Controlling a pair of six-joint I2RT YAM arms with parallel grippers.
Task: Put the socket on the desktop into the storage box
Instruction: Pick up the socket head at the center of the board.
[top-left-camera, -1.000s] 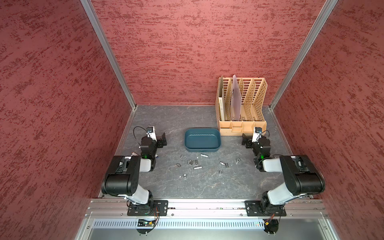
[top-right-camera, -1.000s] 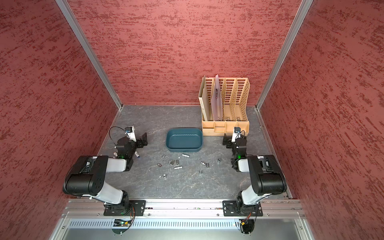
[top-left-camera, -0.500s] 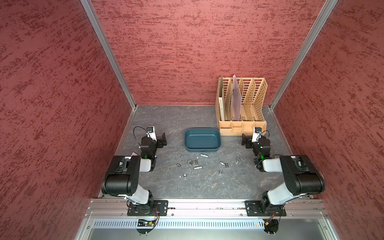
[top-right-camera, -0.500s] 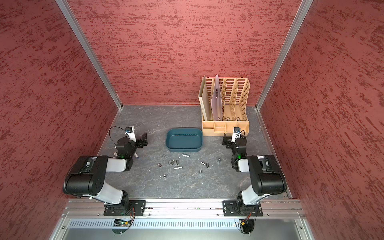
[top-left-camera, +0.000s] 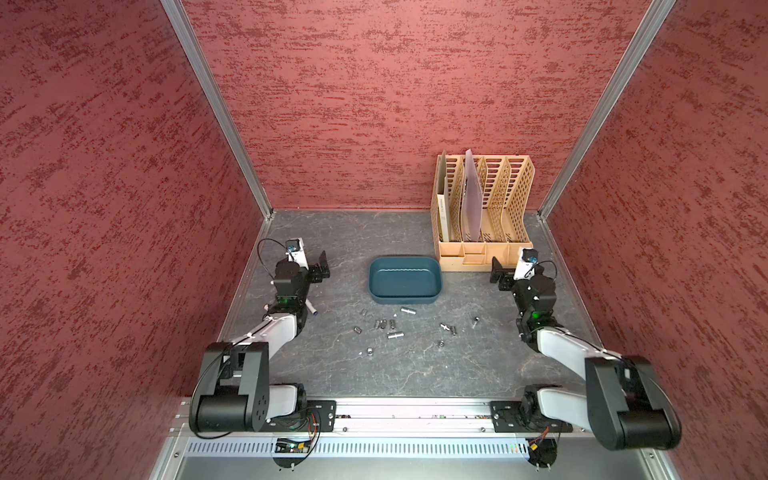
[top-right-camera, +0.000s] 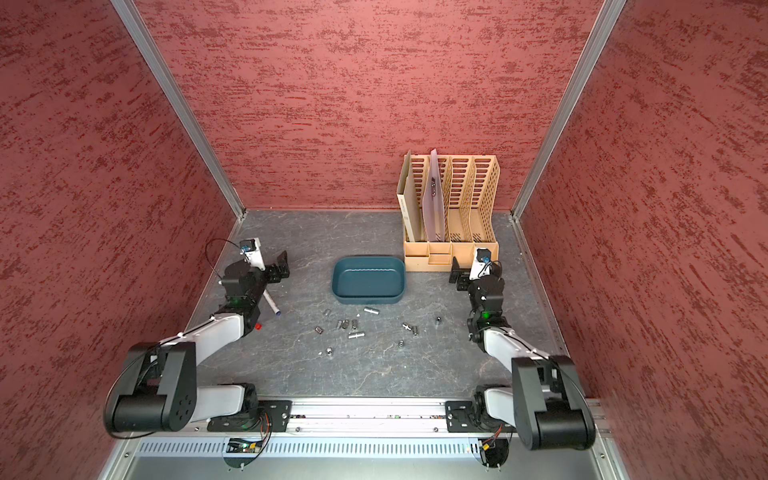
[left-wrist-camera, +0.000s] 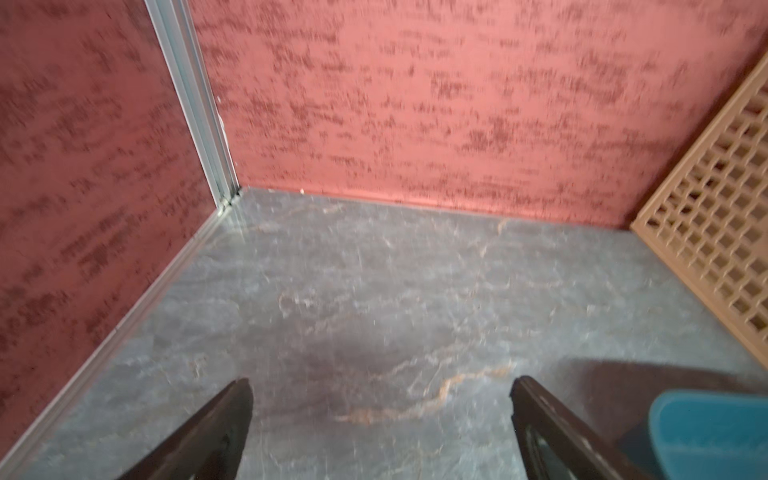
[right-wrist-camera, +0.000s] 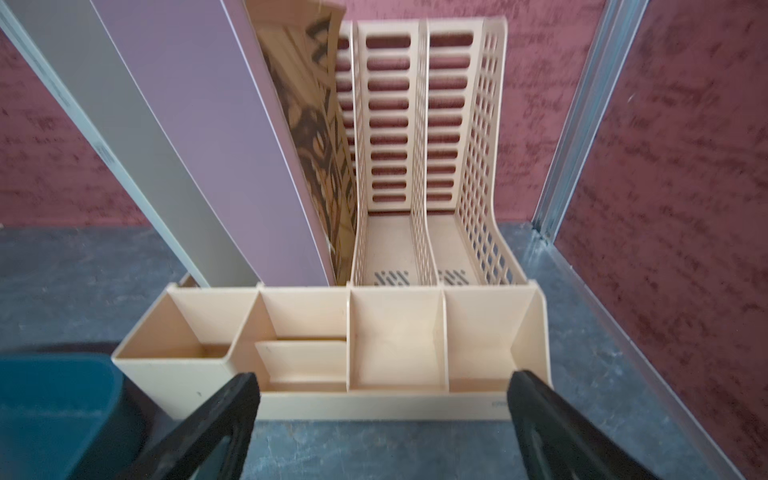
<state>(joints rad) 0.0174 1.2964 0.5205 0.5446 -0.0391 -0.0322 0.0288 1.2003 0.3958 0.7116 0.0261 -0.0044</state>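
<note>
Both my pincers are spread wide and grasp nothing. My left pincer (top-left-camera: 323, 268) hangs off one short end of the storage box (top-left-camera: 404, 277) and my right pincer (top-left-camera: 498, 275) off the opposite end, each clear of its wall. The box looks bare inside. The sockets (top-left-camera: 384, 324) lie loose on the desktop (top-left-camera: 415, 374), scattered along the box's long side that faces my bases. The nearest socket (top-left-camera: 408, 310) lies just beside that wall, and the rest lie a little farther out, several bunched close together.

My worries are these. Neither wrist camera shows a single socket, so I judge I must turn toward them half blind and could come down off-centre. They are small, round and shiny, so a finger landing on a flank would likely send one rolling away from the box or squirt it out as I close. In the bunch I could pinch two and drop one. The box looks light, and a low arm crossing toward it could shove it. My right pincer is near the file rack (top-left-camera: 484, 199) standing off the box's far right corner, where a careless turn could clip it. A pen (top-right-camera: 271, 305) lies beside my left arm, left of the box, easy to kick.
</note>
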